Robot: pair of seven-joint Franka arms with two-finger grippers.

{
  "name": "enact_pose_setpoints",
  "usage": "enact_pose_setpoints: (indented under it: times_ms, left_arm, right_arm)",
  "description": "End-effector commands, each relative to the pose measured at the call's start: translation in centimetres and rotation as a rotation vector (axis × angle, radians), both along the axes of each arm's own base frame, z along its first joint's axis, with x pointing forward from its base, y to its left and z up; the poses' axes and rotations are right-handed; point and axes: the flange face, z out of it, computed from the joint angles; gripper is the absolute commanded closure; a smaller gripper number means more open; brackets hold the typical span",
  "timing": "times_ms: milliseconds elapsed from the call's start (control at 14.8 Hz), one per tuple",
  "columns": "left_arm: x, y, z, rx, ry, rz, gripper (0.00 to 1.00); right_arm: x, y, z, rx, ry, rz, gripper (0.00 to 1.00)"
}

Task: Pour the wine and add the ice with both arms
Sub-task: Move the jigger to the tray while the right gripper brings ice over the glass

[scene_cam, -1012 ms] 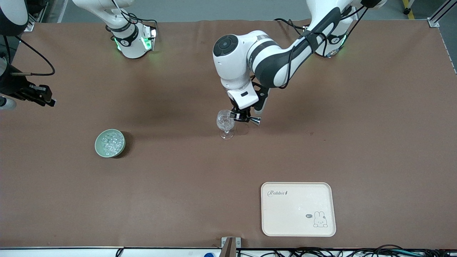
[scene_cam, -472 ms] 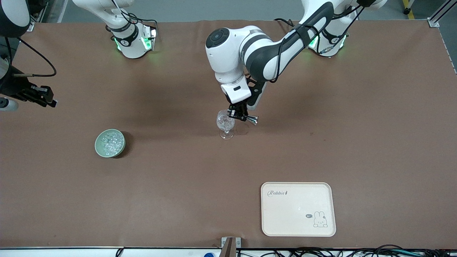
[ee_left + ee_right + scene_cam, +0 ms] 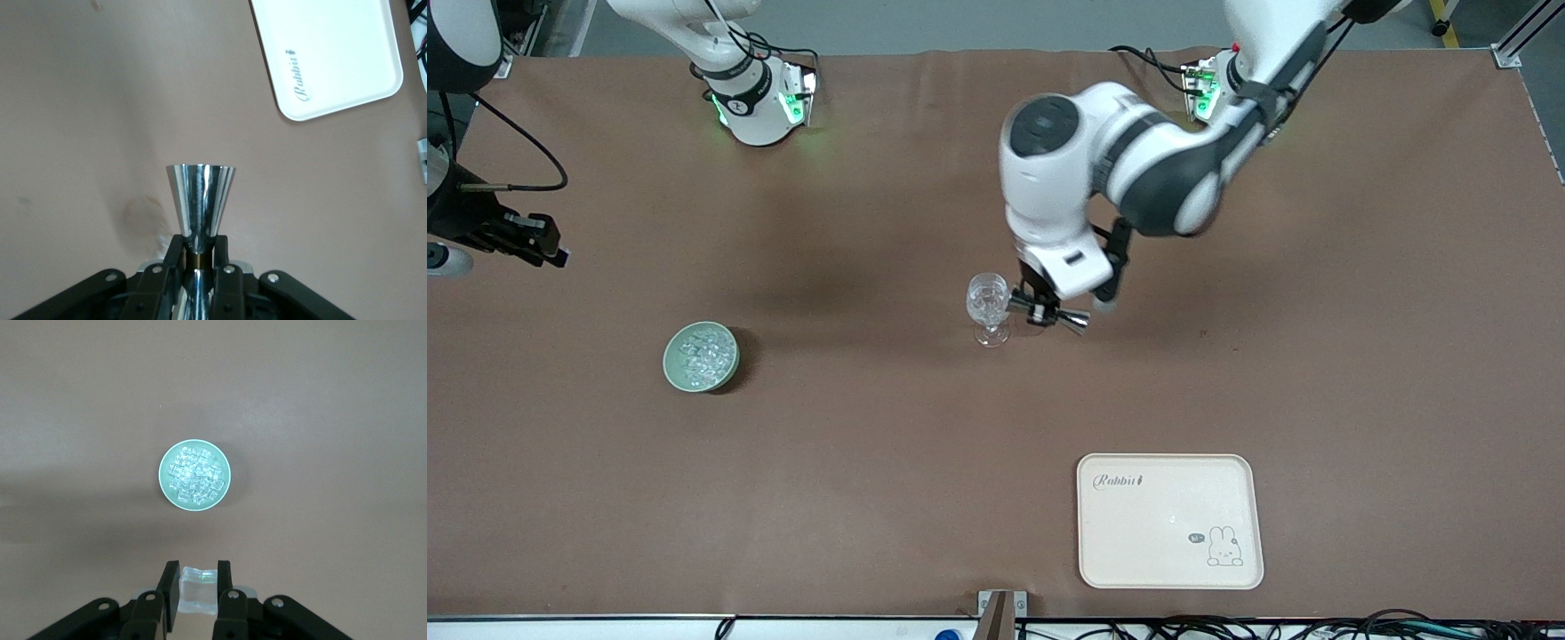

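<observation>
Swung sideways, left tool (image 3: pixel 1047 313) grips jigger (image 3: pixel 1049 313); right tool (image 3: pixel 195 587), half cropped, pinches an ice cube (image 3: pixel 196 589).

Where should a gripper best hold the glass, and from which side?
Probably the thin stem, level, from the right arm's end: the glass stands upright, and the left gripper holds a jigger beside it toward the left arm's end.
</observation>
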Motion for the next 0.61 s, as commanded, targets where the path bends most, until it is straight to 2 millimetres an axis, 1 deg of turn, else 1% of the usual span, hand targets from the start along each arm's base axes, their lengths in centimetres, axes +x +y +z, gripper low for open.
enact_pose_setpoints:
  times_ms: [0, 135, 270, 337, 405, 472, 540]
  left_arm:
    - [5.5, 5.4, 2.1, -0.227, 0.002, 0.092, 1.00]
    - [9.2, 9.9, 1.7, -0.378, 0.009, 0.129, 1.00]
    - [12.8, 14.8, 0.0, -0.533, 0.017, 0.187, 1.00]
    - [14.7, 17.7, -0.9, -0.620, 0.010, 0.249, 1.00]
    - [16.1, 20.1, -2.4, -0.703, 0.012, 0.308, 1.00]
    - [17.1, 21.9, -3.7, -0.753, 0.010, 0.349, 1.00]
    - [18.0, 23.9, -5.5, -0.784, 0.014, 0.378, 1.00]
  right_arm:
    - [0.2, 0.4, 0.3, -0.011, -0.005, -0.015, 0.95]
    - [0.5, 1.6, 0.6, -0.011, -0.012, -0.036, 0.95]
    - [1.2, 3.8, 0.7, -0.012, -0.011, -0.066, 0.95]
    - [1.6, 5.5, 0.5, -0.013, -0.008, -0.089, 0.95]
    - [2.1, 7.9, 0.4, -0.012, -0.009, -0.120, 0.95]
    - [2.7, 10.3, 0.3, -0.011, -0.011, -0.149, 0.95]
    - [3.3, 13.0, 0.2, -0.010, -0.015, -0.183, 0.95]
